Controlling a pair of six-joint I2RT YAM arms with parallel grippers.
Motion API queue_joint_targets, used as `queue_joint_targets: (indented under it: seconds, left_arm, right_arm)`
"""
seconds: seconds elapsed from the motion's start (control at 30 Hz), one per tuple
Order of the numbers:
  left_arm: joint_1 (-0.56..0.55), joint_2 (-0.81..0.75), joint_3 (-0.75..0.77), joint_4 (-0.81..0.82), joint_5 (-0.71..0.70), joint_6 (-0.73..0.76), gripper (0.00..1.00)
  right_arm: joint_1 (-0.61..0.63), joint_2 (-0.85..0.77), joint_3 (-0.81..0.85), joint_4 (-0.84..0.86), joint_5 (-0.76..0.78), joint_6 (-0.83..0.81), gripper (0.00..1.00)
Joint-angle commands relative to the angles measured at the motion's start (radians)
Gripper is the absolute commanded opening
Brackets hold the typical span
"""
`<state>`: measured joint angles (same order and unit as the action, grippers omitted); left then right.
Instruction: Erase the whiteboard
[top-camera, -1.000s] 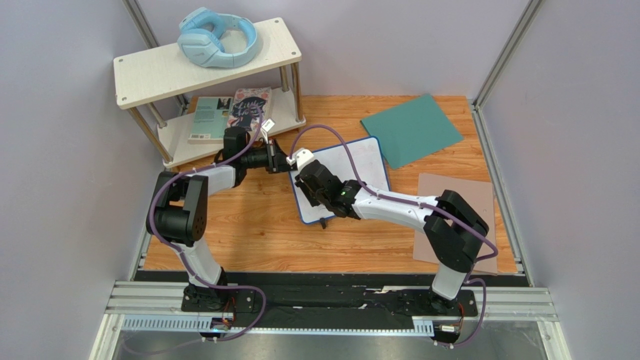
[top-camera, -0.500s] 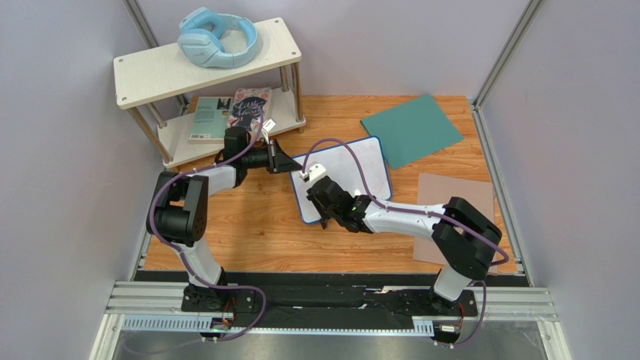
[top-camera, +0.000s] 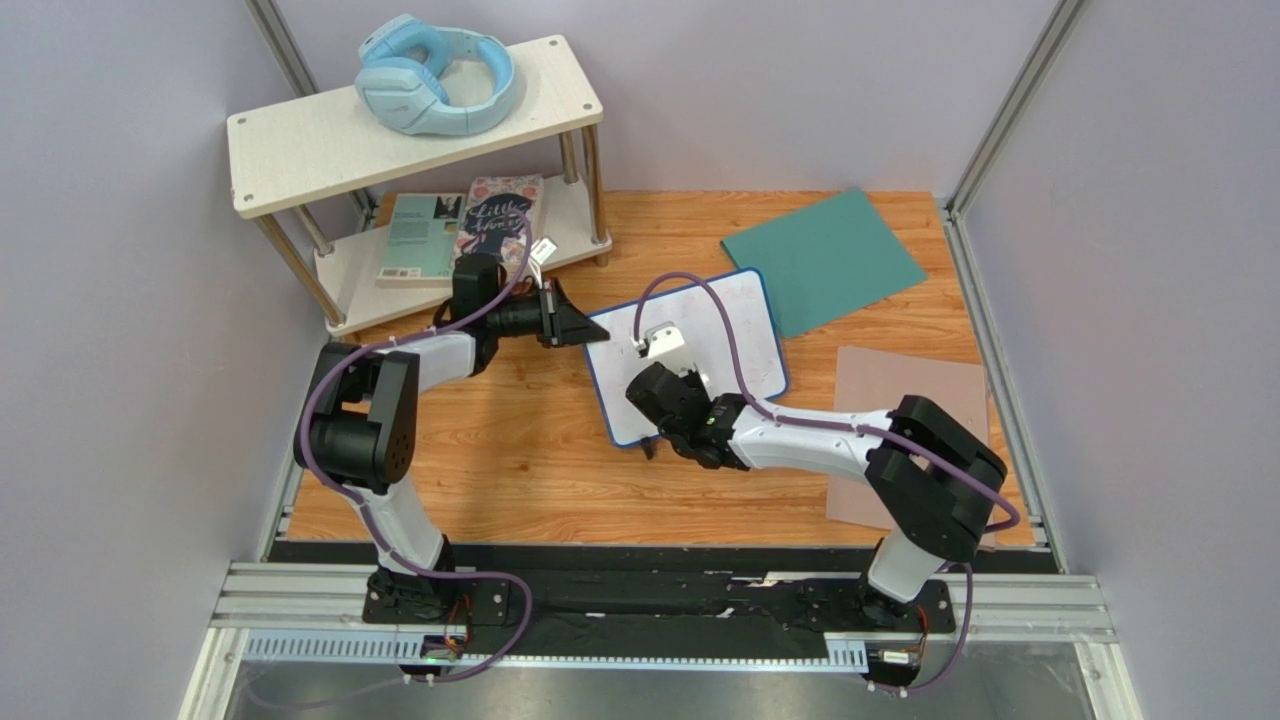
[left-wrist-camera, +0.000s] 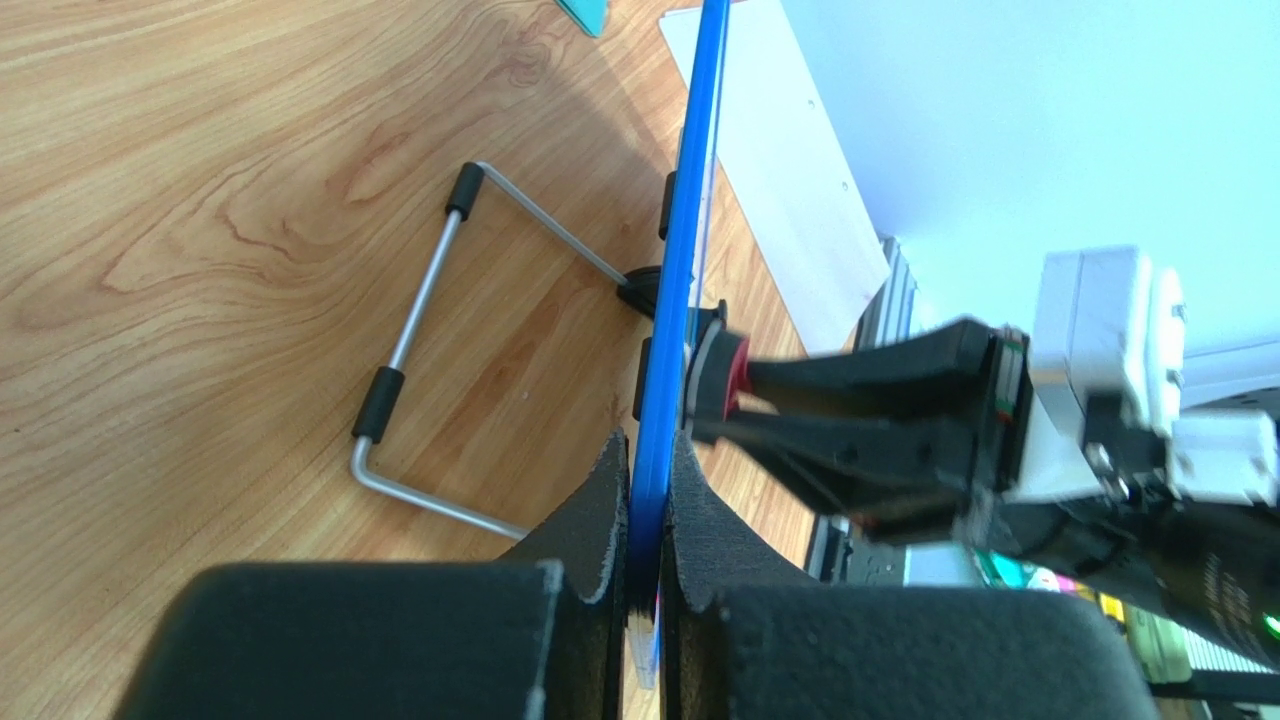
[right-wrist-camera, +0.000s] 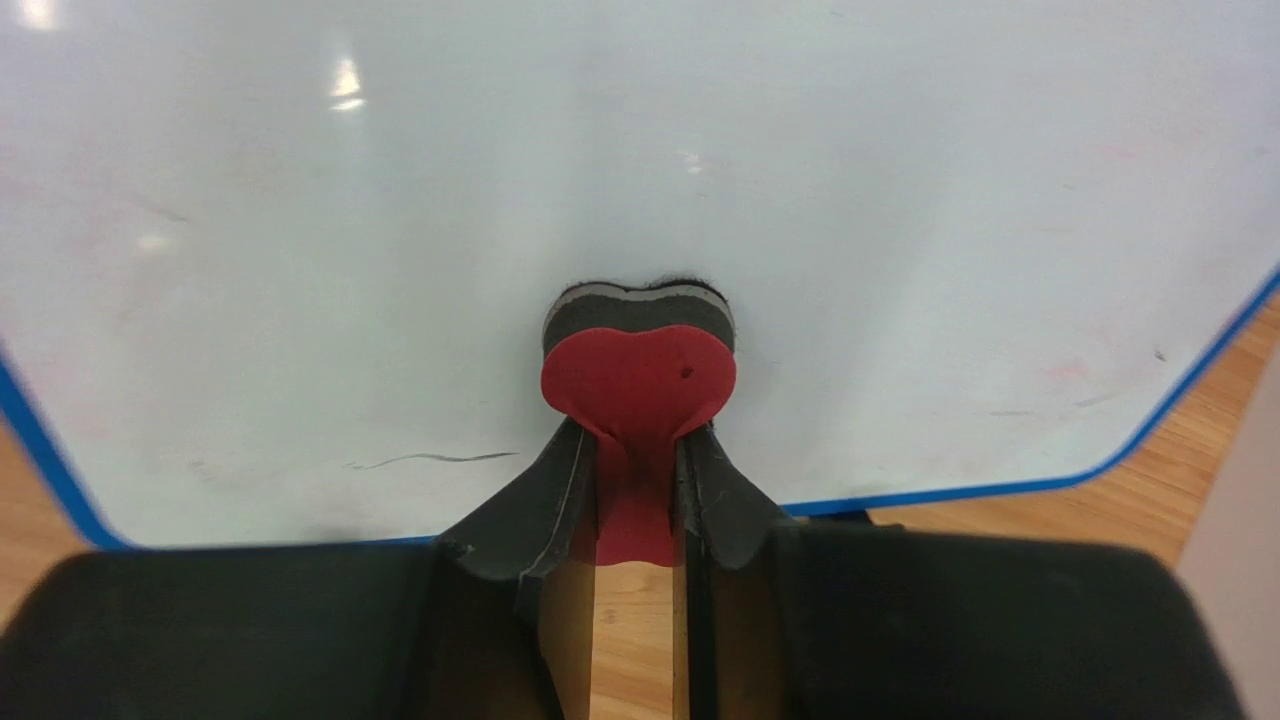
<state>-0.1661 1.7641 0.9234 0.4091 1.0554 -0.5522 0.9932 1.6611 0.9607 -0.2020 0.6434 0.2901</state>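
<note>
"What's the right gripper (right-wrist-camera: 634, 450) got hold of?"

"A red heart-shaped eraser (right-wrist-camera: 637, 375), nipped by its tail between the two fingers. Its dark felt face is pushed flat against the whiteboard (right-wrist-camera: 631, 150), low down by the bottom frame."

"And the other arm?"

"The left gripper (left-wrist-camera: 646, 468) is pinched tight on the board's blue edge. I'd say that's to brace it. The board isn't lying flat. It leans back on a wire stand (left-wrist-camera: 428, 353) in the middle of the wooden table (top-camera: 496, 450), so a push from the eraser would likely tip or slide it otherwise."

"Much left to wipe?"

"Hardly anything. The surface looks nearly white. From the right wrist view I can make out one thin dark stroke (right-wrist-camera: 428, 458) near the bottom frame, off to one side of the eraser, plus some faint pinkish ghosting. I'd guess that stroke is next."

"Has anything moved in the last second?"

"Yes. A second ago the right wrist was up at the board's top corner, almost touching the left gripper. Since then it has swept down and across toward the middle, and its elbow has drawn back toward the base. The left arm has kept its hold, and the board has hardly budged."
</note>
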Motion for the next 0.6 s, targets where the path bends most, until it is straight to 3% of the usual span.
queue_joint_targets:
  seconds: [0.0, 0.13, 0.57]
  left_arm:
    - [0.011, 0.005, -0.005, -0.016, -0.069, 0.041, 0.0]
    - [0.011, 0.006, -0.003, -0.015, -0.069, 0.04, 0.0]
    - [0.011, 0.011, -0.001, -0.013, -0.064, 0.037, 0.0]
  right_arm:
    - [-0.07, -0.017, -0.043, -0.067, 0.179, 0.029, 0.0]
    - [-0.068, -0.038, -0.039, -0.022, 0.133, -0.012, 0.0]
    - [0.033, -0.038, -0.054, 0.225, -0.241, -0.198, 0.0]
